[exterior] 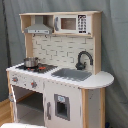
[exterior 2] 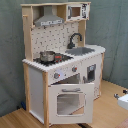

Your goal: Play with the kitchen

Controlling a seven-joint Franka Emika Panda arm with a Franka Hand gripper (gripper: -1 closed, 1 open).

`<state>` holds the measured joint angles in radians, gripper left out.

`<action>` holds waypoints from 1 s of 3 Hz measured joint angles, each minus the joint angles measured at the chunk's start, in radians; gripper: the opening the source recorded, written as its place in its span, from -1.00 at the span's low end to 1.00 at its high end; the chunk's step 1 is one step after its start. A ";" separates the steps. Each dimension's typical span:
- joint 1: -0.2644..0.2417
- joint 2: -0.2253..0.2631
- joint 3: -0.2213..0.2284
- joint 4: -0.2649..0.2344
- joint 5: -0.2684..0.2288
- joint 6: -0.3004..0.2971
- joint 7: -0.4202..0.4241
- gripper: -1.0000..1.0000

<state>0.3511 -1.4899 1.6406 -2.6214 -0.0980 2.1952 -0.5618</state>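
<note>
1. The tool shows only in the second exterior view, at the right edge, wide open and holding nothing, to the right of the kitchen.
2. The kitchen [exterior: 60, 70] stands upright on a wooden floor [exterior 2: 15, 120] in the middle of both exterior views, in front of a grey curtain [exterior: 116, 40].
3. On its bench [exterior: 100, 80], a metal pot [exterior: 31, 62] sits on the hob [exterior: 40, 68], at the end under the hood [exterior: 38, 27].
4. The sink [exterior: 72, 75] is set into the bench beside the hob, with the black faucet [exterior: 83, 60] upright at its back edge, against the dotted backsplash [exterior: 57, 49].
5. A microwave [exterior: 72, 23] sits in the top shelf next to the hood.
6. Two knobs [exterior 2: 56, 76] are on the front panel below the hob.
7. Under them, in the second exterior view, the windowed oven door [exterior 2: 67, 102] stands out from the cabinet front, ajar.
8. A narrower door with a dark panel [exterior: 62, 107] is below the sink.
9. The white object [exterior 2: 123, 101] cut off at the second exterior view's right edge is the tool.
</note>
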 joint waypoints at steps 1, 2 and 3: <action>-0.092 0.003 0.003 0.053 0.000 0.000 0.037 1.00; -0.182 0.001 0.001 0.102 -0.001 0.042 0.043 1.00; -0.258 -0.007 -0.027 0.156 -0.012 0.081 0.068 1.00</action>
<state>0.0929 -1.4972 1.6133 -2.4655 -0.1100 2.2758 -0.4935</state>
